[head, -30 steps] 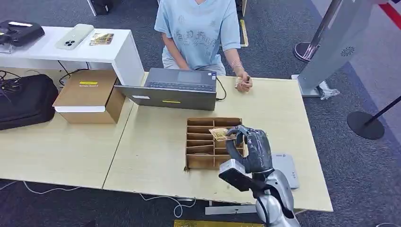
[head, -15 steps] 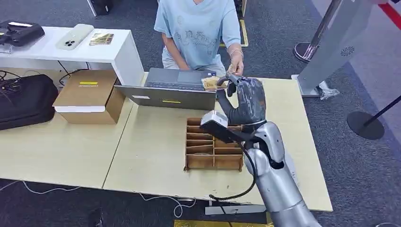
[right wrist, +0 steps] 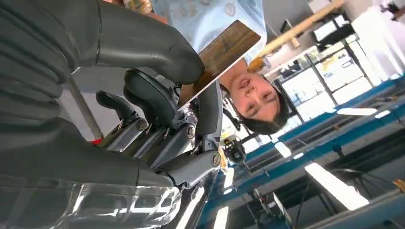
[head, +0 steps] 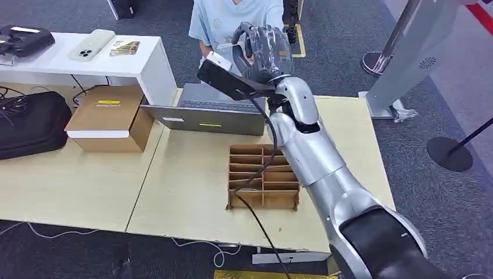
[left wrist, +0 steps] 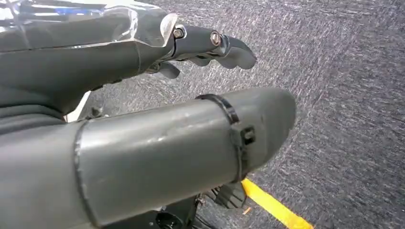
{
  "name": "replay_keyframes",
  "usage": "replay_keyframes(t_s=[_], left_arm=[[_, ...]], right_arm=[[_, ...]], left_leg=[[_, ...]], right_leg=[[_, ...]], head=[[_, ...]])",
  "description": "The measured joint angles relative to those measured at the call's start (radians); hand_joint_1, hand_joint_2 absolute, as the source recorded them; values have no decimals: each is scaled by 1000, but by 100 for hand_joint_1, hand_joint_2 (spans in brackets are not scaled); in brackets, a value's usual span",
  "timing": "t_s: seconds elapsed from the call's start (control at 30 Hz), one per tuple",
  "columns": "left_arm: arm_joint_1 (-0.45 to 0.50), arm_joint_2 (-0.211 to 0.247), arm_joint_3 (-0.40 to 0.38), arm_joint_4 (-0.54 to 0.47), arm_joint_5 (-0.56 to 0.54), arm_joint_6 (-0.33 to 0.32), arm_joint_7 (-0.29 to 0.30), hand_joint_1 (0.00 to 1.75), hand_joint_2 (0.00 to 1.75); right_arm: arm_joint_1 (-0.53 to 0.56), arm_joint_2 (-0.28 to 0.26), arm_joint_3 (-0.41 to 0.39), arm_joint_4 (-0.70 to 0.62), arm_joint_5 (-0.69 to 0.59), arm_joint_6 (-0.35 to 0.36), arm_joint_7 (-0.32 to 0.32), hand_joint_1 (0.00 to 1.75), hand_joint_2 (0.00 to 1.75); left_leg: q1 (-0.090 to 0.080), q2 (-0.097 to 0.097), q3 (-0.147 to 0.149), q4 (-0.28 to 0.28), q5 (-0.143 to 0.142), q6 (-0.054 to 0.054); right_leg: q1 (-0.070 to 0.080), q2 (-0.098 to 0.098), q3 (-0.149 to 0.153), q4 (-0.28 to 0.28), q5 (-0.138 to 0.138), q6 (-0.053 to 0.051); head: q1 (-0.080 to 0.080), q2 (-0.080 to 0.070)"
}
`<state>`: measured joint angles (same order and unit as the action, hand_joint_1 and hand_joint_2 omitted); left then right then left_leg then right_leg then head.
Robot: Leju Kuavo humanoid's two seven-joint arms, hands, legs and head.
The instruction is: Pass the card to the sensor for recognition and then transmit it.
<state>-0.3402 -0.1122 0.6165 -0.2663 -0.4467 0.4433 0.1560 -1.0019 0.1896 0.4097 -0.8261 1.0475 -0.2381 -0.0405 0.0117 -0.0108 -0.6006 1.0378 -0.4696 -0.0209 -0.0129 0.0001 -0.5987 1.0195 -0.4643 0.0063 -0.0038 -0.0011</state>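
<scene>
My right hand [head: 264, 49] is raised high above the laptop [head: 215, 110], close in front of the seated person [head: 224, 23]. In the right wrist view the hand [right wrist: 157, 105] pinches a brown patterned card [right wrist: 222, 55] with a white edge between thumb and fingers, and the card is held out toward the person's light blue shirt [right wrist: 210, 14]. My left hand [left wrist: 143, 133] hangs over dark carpet with its fingers stretched out and nothing in it. My right arm hides the table area to the right of the cardboard divider box [head: 256, 174].
The divider box sits on the wooden table [head: 186, 186], behind it the open laptop. A brown carton [head: 110, 119] and a black bag [head: 32, 122] lie to the left. A white shelf [head: 87, 58] carries a phone. A grey stand [head: 407, 52] rises at the right.
My right arm has lifted the card out of the divider box, carried it up past the laptop and now holds it high in front of the person.
</scene>
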Motion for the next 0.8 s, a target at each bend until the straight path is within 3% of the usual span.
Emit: replay_keyframes(t_s=[0.33, 0.6, 0.8], left_arm=[[-19, -10, -37, 0, -48, 15, 39, 0, 0], [-29, -18, -50, 0, -70, 21, 45, 0, 0], [-32, -19, -64, 0, -83, 28, 54, 0, 0]], right_arm=[[-151, 40, -16, 264, -16, -6, 89, 175, 175], [-185, 40, -42, 362, -20, 0, 143, 175, 175], [-192, 39, -66, 405, -31, -2, 141, 169, 175]], left_leg=[[0, 0, 0, 1, 0, 0], [0, 0, 0, 1, 0, 0], [0, 0, 0, 1, 0, 0]], right_leg=[[0, 0, 0, -1, 0, 0], [0, 0, 0, 0, 0, 0], [0, 0, 0, 0, 0, 0]], head=[[0, 0], [0, 0], [0, 0]])
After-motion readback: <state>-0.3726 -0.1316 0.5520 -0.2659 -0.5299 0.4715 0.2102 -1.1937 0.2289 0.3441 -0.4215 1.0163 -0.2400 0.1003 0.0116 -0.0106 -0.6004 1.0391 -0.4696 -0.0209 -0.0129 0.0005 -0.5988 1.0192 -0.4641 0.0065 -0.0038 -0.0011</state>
